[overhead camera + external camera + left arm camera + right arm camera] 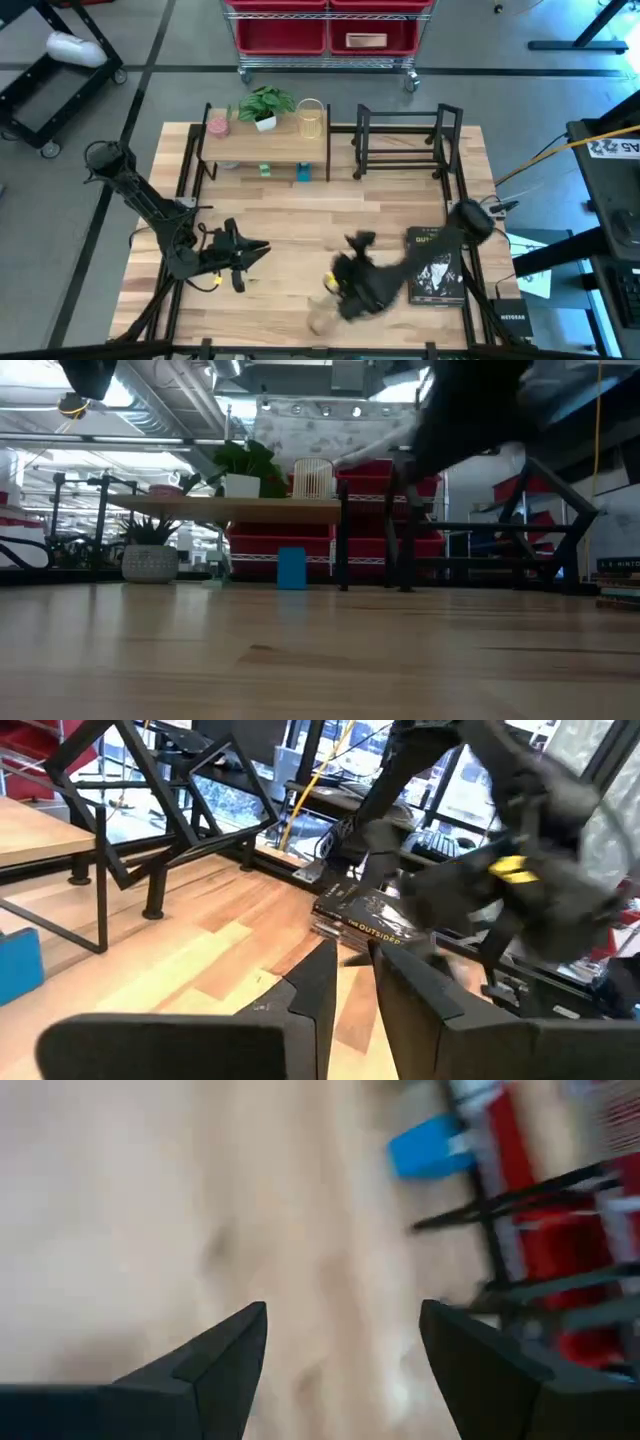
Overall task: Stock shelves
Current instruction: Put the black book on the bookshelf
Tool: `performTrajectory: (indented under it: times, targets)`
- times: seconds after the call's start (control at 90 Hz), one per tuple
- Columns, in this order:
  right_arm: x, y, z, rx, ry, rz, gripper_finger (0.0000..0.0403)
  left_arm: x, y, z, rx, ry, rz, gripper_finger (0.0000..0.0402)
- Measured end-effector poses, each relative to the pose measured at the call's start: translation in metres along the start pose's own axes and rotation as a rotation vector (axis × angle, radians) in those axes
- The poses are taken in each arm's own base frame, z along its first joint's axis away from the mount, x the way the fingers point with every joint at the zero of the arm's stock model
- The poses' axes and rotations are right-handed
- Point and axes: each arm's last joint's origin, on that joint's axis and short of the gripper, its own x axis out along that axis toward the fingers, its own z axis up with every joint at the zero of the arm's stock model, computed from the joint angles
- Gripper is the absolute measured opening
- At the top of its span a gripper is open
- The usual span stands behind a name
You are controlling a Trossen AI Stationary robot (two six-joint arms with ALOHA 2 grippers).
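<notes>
Lying just right of the right tool [335,285], spread wide and empty, the books [436,266] run lengthwise toward the black book rack [402,140], far from the left arm.

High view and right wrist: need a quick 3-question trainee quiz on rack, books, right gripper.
1. Fill in: the open right gripper holds ____.
2. True or false: the rack holds the books.
3. The books lie: A in the rack; B on the table; C in the right gripper.
Key: 1 nothing; 2 false; 3 B.
</notes>
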Motion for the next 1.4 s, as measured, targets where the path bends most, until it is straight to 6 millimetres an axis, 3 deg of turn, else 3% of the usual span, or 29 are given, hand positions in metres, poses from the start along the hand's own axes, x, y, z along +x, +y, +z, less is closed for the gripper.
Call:
performTrajectory:
  times: [0.089,0.222,0.433,0.622,0.678,0.789,0.944,1.133,1.4]
  targets:
    - [-0.038,0.001,-0.021,0.009,0.056,0.130,0.0248,0.000,0.000,0.000,-0.007,0.000,0.000,0.0054]
    - [-0.077,0.007,-0.049,-0.017,0.138,0.295,0.0248,0.001,0.001,0.000,-0.009,-0.001,0.007,0.0054]
    - [-0.111,0.009,-0.092,0.046,0.317,0.290,0.0248,0.014,0.006,0.001,-0.014,-0.016,0.050,0.0054]
    - [-0.132,0.008,-0.132,0.272,0.228,0.210,0.0248,0.041,0.013,-0.004,-0.048,0.034,-0.046,0.0054]
    - [-0.128,0.005,-0.145,0.369,0.233,0.181,0.0248,0.050,0.015,-0.007,-0.058,0.053,-0.086,0.0054]
    - [-0.102,0.004,-0.174,0.537,0.293,0.022,0.0248,0.066,0.020,-0.015,-0.065,0.071,-0.124,0.0054]
    - [-0.071,0.007,-0.193,0.648,0.337,-0.048,0.0248,0.085,0.024,-0.030,-0.090,0.066,-0.148,0.0054]
    - [-0.044,0.022,-0.184,0.743,0.273,0.113,0.0248,0.108,0.025,-0.047,-0.126,0.091,-0.166,0.0054]
    - [-0.010,0.037,-0.129,0.760,0.080,0.305,0.0248,0.141,0.015,-0.060,-0.077,0.125,-0.171,0.0054]
